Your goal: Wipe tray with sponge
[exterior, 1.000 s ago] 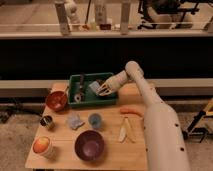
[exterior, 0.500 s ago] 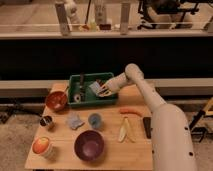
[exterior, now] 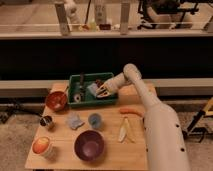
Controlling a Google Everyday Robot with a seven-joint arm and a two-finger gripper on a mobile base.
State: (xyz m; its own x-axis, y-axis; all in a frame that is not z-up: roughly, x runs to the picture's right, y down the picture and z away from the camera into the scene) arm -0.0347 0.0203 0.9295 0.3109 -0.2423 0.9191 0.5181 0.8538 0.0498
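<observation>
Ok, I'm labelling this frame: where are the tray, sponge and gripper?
tray (exterior: 87,103), camera view, front wall.
sponge (exterior: 93,89), camera view, top face.
gripper (exterior: 102,90), camera view, its tip, over the tray beside sponge.

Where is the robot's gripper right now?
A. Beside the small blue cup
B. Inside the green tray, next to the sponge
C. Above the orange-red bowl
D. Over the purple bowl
B: the arm reaches across the table so that the gripper sits within the walls of the green tray, right beside the pale sponge.
</observation>
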